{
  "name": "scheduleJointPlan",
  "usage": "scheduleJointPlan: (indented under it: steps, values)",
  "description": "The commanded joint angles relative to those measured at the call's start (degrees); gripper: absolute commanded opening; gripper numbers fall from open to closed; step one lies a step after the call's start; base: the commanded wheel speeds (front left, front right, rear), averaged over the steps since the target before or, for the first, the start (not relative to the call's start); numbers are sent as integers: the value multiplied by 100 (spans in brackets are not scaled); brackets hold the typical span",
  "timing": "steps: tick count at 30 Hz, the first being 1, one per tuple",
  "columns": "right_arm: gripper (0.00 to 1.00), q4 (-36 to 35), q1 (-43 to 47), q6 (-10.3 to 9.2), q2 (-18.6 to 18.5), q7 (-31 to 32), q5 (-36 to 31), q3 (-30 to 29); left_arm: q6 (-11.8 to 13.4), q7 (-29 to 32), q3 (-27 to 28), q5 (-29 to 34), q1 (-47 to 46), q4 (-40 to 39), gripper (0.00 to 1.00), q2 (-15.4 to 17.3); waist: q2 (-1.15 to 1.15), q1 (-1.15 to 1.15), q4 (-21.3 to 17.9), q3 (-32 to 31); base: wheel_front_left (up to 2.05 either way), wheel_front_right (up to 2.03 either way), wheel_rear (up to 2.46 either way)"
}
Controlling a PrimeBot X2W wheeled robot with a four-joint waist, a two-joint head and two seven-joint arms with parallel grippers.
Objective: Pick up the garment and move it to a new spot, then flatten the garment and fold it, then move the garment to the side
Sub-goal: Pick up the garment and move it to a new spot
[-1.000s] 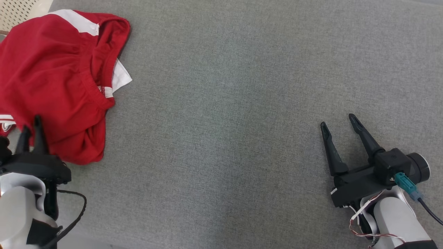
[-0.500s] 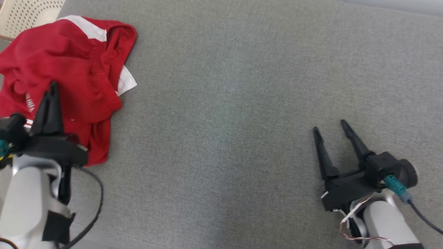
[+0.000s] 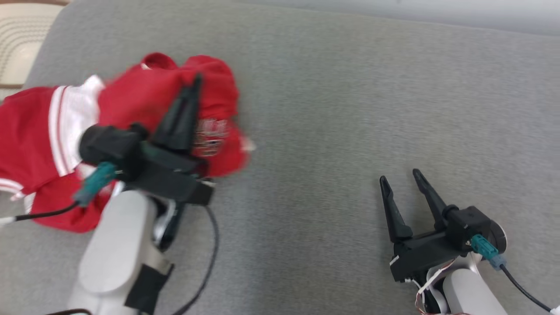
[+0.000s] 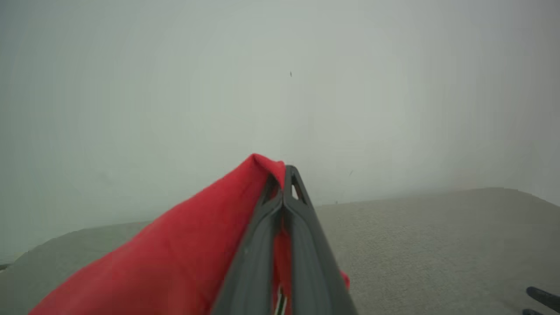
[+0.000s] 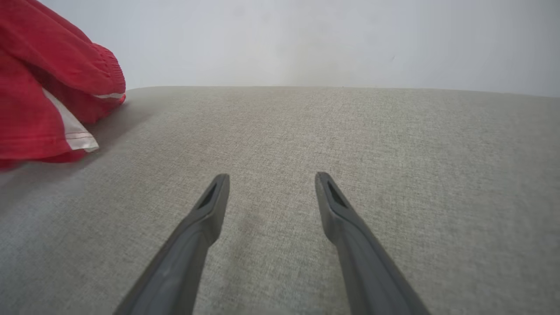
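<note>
Pinching a fold of the red garment [image 3: 140, 87] with the left gripper [image 3: 197, 83] — fingers pressed flat together, cloth caught between them. Bunched up over the left part of the grey surface [image 3: 332, 109], white-striped end trailing toward its left edge. Out at the surface's right — right gripper [image 3: 399, 178], fingers spread, holding nothing.

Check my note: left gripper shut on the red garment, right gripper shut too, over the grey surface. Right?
One error: the right gripper is open, jaws spread with nothing between, as the right wrist view shows. The left gripper is shut on the red garment, above the grey surface.
</note>
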Motion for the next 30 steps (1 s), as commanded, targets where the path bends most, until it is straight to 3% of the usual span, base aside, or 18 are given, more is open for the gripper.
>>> scheduleJointPlan:
  steps: [1,17,21,22,23,24,30]
  values:
    - [100,14,61,-2,24,-3,24,-17,0,-27,-197,-43,-99,-96,0,-44,0,0,-275,-81,0,0,0]
    - [100,-97,192,-2,294,-4,55,-95,0,-26,-2439,-636,-469,-481,0,-159,0,0,-1608,-193,0,0,0]
    - [100,-91,255,-1,336,-3,53,-111,0,-25,-2743,-812,-261,-10,0,-153,0,0,-1746,-276,0,0,0]
    - [100,-94,263,-2,344,-4,57,-132,0,-27,-2710,-842,-236,72,33,-163,0,0,-1765,-304,0,0,0]
    - [100,-100,268,-2,345,-4,56,-155,0,-27,-2672,-833,-184,183,87,-166,0,0,-1773,-331,0,0,0]
    - [100,-101,276,-1,348,-3,56,-193,0,-26,-2640,-799,-103,308,100,-165,0,0,-1771,-366,0,0,0]
    - [100,-111,392,-1,347,-3,40,-350,0,-26,-2320,-542,240,566,100,-161,0,0,-1694,-559,0,0,0]
